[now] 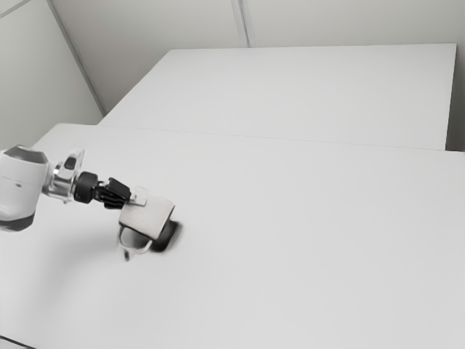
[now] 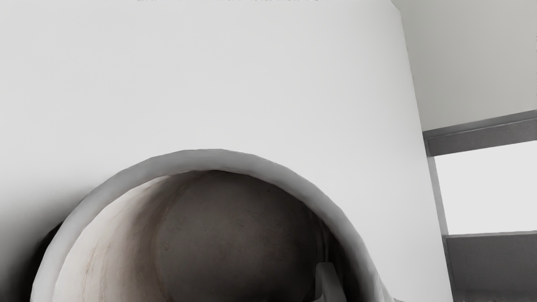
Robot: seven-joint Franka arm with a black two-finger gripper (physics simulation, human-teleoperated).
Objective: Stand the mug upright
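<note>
While pale walls (image 1: 167,22) close off the background, the white table (image 1: 312,254) takes up most of the exterior view. Second white surface (image 1: 312,94) beyond it, 12 to 1 o'clock, thin seam between the two. Wrist view adds a bright panel (image 2: 482,188) in dark framing (image 2: 491,268), past the table's edge.

White arm (image 1: 20,185) comes in from 9 o'clock in the exterior view, silver and black parts toward its end. Black end effector (image 1: 134,198) at its tip, between 8 and 9 o'clock of view centre, right at the mug. Cannot tell how far open it is, nor whether it has a firm hold of the mug.

Mug (image 1: 147,214): off-white, at about 8 o'clock of view centre, 4 o'clock from the end effector. Tilted, not upright; mouth toward the end effector, base angled away to about 4 o'clock. Wrist view looks into the mouth: thick grey rim, brownish marks on the inner wall (image 2: 109,251), dark inner bottom (image 2: 235,235). Cannot tell if the body touches the table.

Dark shadow (image 1: 173,234) on the table beside the base, 4 to 5 o'clock from the mug. Handle (image 1: 138,251) on the body's 7 o'clock side, pointing down toward the table.
</note>
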